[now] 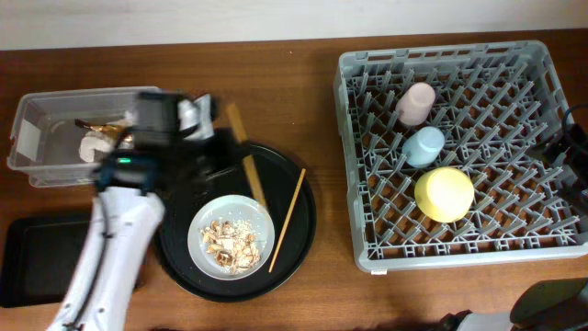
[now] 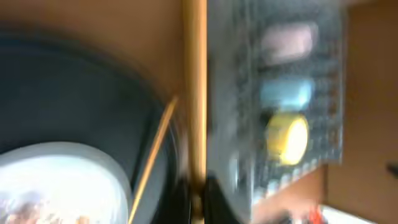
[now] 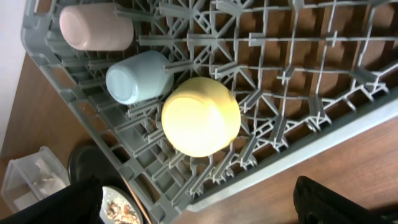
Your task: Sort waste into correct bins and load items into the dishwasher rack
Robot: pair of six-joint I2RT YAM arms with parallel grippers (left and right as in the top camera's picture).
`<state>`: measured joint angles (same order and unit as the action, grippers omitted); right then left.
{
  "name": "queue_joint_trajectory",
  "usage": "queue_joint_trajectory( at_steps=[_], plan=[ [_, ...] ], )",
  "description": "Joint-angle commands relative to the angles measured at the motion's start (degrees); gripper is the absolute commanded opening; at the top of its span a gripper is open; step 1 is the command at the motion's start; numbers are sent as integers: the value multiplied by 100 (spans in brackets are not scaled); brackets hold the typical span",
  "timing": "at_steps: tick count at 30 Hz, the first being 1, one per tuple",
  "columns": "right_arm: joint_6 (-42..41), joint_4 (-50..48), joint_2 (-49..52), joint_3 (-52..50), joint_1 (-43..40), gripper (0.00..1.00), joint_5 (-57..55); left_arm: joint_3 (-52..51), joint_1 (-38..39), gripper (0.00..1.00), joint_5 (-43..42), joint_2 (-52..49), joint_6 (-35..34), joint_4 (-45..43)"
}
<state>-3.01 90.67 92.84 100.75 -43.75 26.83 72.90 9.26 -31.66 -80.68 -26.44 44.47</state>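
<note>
Loading the rack (image 1: 441, 260) at 3 o'clock, already stocked with bowl (image 1: 445, 194), blue cup (image 1: 424, 146) and pink cup (image 1: 415, 103), with plate (image 1: 195, 230), scraps (image 1: 230, 241) and one chopstick (image 1: 288, 221) lying on the round tray (image 1: 299, 221) at 6 o'clock. Pinching the other chopstick (image 2: 194, 93) in the fully closed left gripper (image 2: 198, 205) over the tray's 12 o'clock edge; holding the right gripper (image 3: 199, 208) wide open and empty by the rack's 3 o'clock side. Next, likely: open the left gripper and let the chopstick go onto the table between tray and rack.
</note>
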Motion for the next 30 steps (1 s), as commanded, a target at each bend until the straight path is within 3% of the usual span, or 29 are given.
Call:
queue_joint_trajectory(
  at_steps=[1, 3, 5, 7, 9, 12, 15, 18, 19, 20, 22, 25, 30],
  plan=[
    [0, -4, -85, 109, -20, 98, -55, 66, 1589, 6, 874, 52, -223, -1523],
    [0, -4, -85, 109, -20, 98, -52, 66, 2435, 13, 1735, -129, -221, -2448],
    [0, -4, -85, 109, -20, 99, -52, 66, 3025, 14, 2393, -568, -223, -3390],
    [0, -4, -85, 109, -20, 98, -52, 66, 3163, 15, 2376, -1119, -310, -4218],
    [0, -4, -85, 109, -20, 98, -55, 66, 3156, 15, 2345, -1843, -885, -5090],
    [0, -4, -85, 109, -20, 99, -55, 72, 3158, 14, 1742, -2520, -1008, -6113],
    [0, -4, -85, 109, -20, 98, -52, 72, 3016, 19, 1744, -2540, -999, -5934],
    [0, -4, -85, 109, -20, 98, -52, 76, 2546, 28, 1746, -1985, -986, -4841],
    [0, -4, -85, 109, -20, 98, -52, 76, 2337, 35, 1746, -1746, -927, -4360],
    [0, -4, -85, 109, -20, 98, -55, 76, 2087, 59, 1749, -1447, -863, -3851],
    [0, -4, -85, 109, -20, 98, -55, 76, 1423, 69, 1751, -743, -861, -2730],
    [0, -4, -85, 109, -20, 98, -52, 76, 258, 98, 1818, 109, -822, -1154],
    [0, -4, -85, 109, -20, 98, -52, 76, -1821, 99, 2997, 721, -826, 1316]
  ],
)
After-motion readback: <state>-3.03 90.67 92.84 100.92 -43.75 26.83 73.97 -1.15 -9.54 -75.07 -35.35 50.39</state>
